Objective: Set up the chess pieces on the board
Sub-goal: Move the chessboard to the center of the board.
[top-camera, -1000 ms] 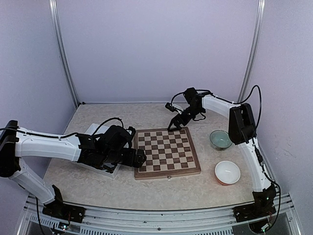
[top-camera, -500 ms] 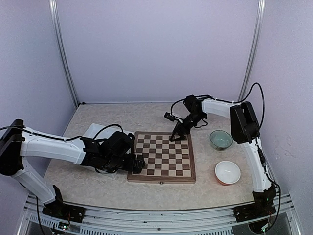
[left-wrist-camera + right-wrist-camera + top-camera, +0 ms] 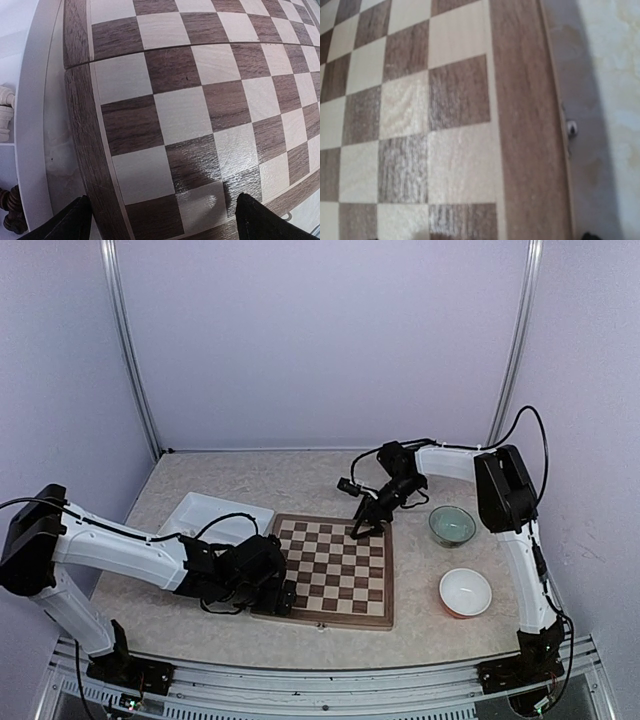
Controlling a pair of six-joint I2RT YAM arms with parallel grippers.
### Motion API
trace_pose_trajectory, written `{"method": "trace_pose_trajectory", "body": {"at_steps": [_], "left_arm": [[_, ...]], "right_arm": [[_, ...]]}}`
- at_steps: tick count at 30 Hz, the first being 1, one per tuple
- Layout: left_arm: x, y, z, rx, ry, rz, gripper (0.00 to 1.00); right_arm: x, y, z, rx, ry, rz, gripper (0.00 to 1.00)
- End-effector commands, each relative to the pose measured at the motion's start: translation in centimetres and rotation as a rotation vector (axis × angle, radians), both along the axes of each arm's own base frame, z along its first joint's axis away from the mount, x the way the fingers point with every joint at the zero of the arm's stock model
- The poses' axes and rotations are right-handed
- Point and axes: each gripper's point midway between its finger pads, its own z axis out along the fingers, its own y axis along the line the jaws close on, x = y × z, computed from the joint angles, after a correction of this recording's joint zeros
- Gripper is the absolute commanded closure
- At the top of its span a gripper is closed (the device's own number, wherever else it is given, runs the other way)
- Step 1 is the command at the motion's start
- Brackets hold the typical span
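The board (image 3: pixel 330 570) lies at the middle of the table (image 3: pixel 250 475), turned slightly askew. It is a square of wood with dark brown and cream checks inside a plain brown border. In the left wrist view its grain runs in fine streaks and the varnish throws a soft glare (image 3: pixel 200 100). The right wrist view shows the same streaked checks and the wide border (image 3: pixel 420 125), with a small metal fitting (image 3: pixel 571 128) on the outer edge.

The left gripper (image 3: pixel 280 595) sits at the board's 7 o'clock corner. Its black fingertips (image 3: pixel 80 220) stand wide apart over the checks with nothing between them.

The right gripper (image 3: pixel 365 525) is low at the board's 1 o'clock corner. Its claw is mostly open.

A white rectangular tray (image 3: pixel 210 515) with a smooth raised rim lies at the board's 10 o'clock. At the left wrist view's edge it holds turned chess pieces (only slivers show): a pale cream one (image 3: pixel 5 112) and a dark one (image 3: pixel 10 217).

At 3 o'clock of the board stand a round greenish glassy bowl (image 3: pixel 451 525) and, nearer the arms, a white bowl (image 3: pixel 466 591) with an orange outside. The table has a marbled beige surface.
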Motion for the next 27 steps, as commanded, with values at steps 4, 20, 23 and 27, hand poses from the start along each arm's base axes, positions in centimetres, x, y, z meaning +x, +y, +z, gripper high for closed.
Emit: {"method": "trace_pose_trajectory", "body": {"at_steps": [4,20,23,27], "left_arm": [[-3.1,-1.2,-1.5,0.019,0.05,-0.043,0.01],[-0.4,2.5,9.7,0.149,-0.245,0.074,0.01],[0.8,5.4,11.5,0.133,-0.247,0.135,0.04],[3.2,10.7,12.1,0.052,-0.164,0.257,0.25]], "right_arm": [[-4.5,-0.3,-0.6,-0.043,0.103,0.066,0.14],[-1.0,-2.4,9.7,0.026,-0.139,-0.117,0.05],[-0.8,-4.2,13.4,0.093,-0.226,-0.2,0.04],[-4.7,-6.5,18.1,0.24,-0.361,-0.176,0.02]]}}
